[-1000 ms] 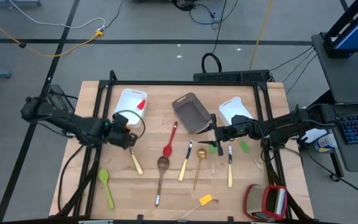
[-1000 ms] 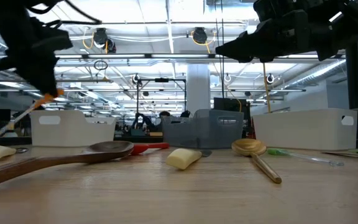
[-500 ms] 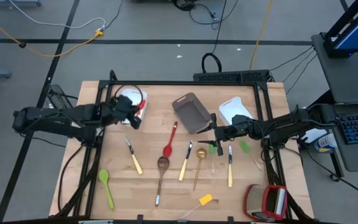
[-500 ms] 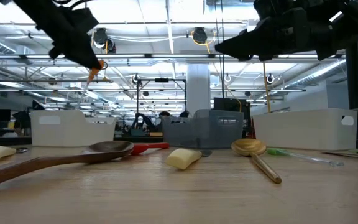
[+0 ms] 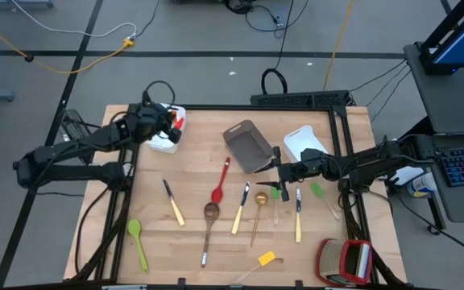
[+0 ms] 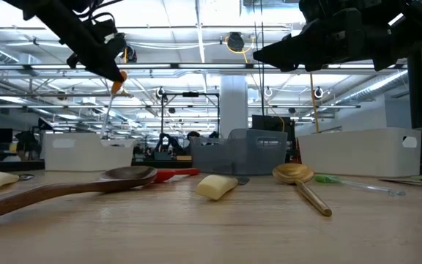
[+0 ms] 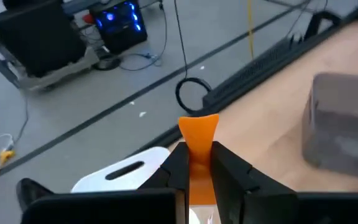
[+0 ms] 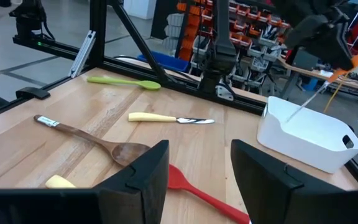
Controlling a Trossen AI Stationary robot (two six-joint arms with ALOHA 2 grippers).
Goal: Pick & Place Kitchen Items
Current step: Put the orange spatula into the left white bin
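Note:
My left gripper (image 5: 167,129) hangs over the left white bin (image 5: 166,143) at the table's far left. It is shut on an orange spatula (image 7: 197,134) with a clear handle (image 6: 108,110). My right gripper (image 5: 279,182) is open and hovers near the grey bin (image 5: 248,145), touching nothing. Flat on the table lie a red spoon (image 5: 220,184), a wooden spoon (image 5: 209,224), a gold spoon (image 5: 258,211), pale-handled knives (image 5: 172,205), a green spoon (image 5: 138,242), a green spatula (image 5: 321,193) and a yellow piece (image 5: 267,258). My left gripper pinches the orange spatula's blade (image 7: 198,163) between its two fingers, the wide end (image 7: 198,123) sticking out past the fingertips. The fingers slant downward over the bin. The spatula is lifted clear of the table, and its clear handle (image 8: 308,98) hangs slanting down into the white bin (image 8: 303,134).
A second white bin (image 5: 303,143) stands at the far right beside the grey bin. A bulky red-and-silver object (image 5: 345,262) sits at the near right corner. A black frame rail (image 5: 240,106) runs along the table's far edge. Bare wood shows at the near left.
My left gripper has risen and travelled from above the table's left middle toward the far edge, to a place over the left white bin, carrying the orange spatula. The spatula has swung from slanting outward to hanging with its handle down into the bin.

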